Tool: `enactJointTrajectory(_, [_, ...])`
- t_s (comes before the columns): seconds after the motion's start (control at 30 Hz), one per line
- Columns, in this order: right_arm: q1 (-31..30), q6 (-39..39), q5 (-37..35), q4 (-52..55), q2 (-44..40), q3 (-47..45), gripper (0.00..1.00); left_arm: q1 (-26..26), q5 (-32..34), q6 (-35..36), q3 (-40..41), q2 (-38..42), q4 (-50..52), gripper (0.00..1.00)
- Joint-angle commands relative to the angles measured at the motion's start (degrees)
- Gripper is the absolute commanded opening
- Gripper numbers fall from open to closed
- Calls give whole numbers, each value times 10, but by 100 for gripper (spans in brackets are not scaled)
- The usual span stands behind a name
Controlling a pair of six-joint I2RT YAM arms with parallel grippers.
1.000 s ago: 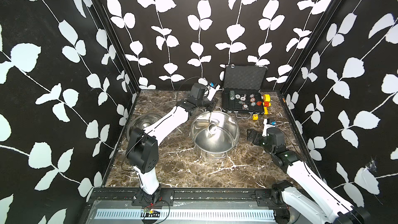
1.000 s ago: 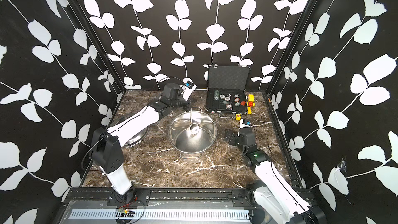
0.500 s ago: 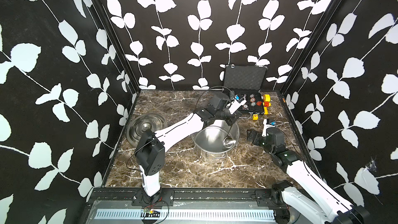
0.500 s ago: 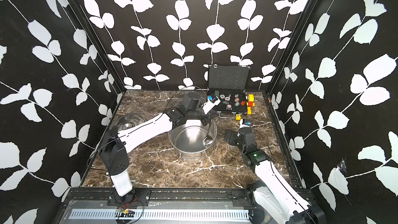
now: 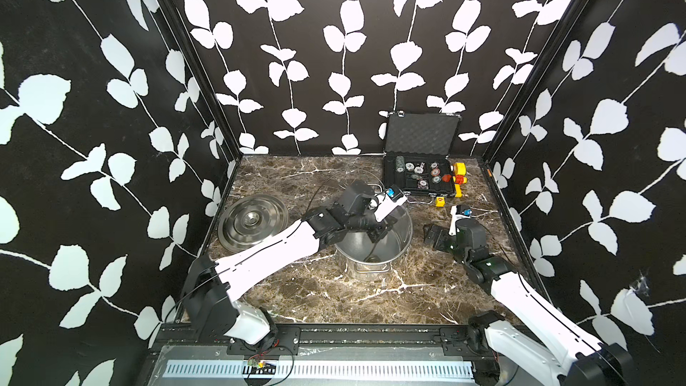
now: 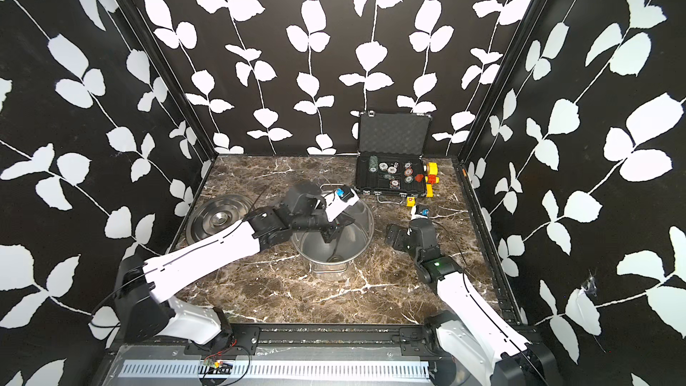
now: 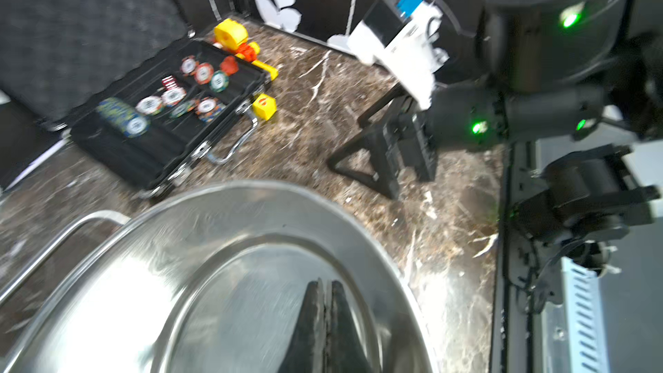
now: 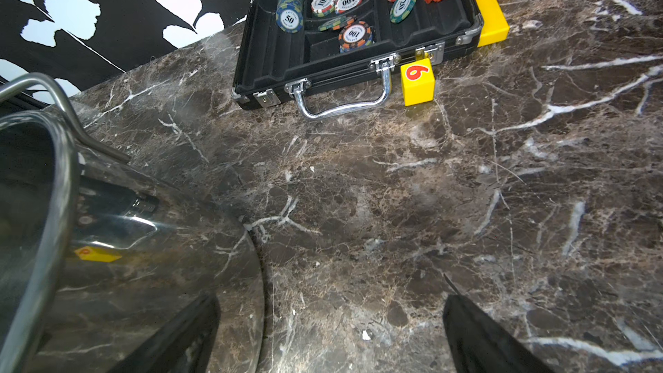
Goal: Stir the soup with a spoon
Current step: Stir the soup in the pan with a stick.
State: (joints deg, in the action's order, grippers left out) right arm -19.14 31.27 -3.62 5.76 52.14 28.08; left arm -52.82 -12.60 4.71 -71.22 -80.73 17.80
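The steel lid (image 5: 253, 222) is left lying flat at the left, off the stockpot (image 5: 394, 243). Within the last second the ladle (image 5: 371, 256) has been carried from the pot's middle round to its near wall, so stirring is judged to be under way. The left gripper (image 5: 378, 235) is closed tight on the ladle's handle, above the bowl. The right gripper (image 8: 330, 335) is held wide open and empty beside the pot.
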Motion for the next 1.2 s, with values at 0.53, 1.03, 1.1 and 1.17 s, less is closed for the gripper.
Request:
enactJointTrajectory(0.53, [-4, -5, 2, -10, -12, 10, 99, 167, 135, -23, 0, 22, 22, 0])
enactJointTrajectory(1.03, [-4, -8, -13, -7, -26, -5, 99, 171, 8, -14, -193, -183, -32, 0])
enactJointTrajectory(1.1, [-4, -8, -15, -5, -28, -7, 99, 169, -5, -22, -216, -204, -33, 0])
enactJointTrajectory(1.17, [-4, -10, -17, -1, -30, -7, 99, 160, -14, -25, -232, -218, -34, 0])
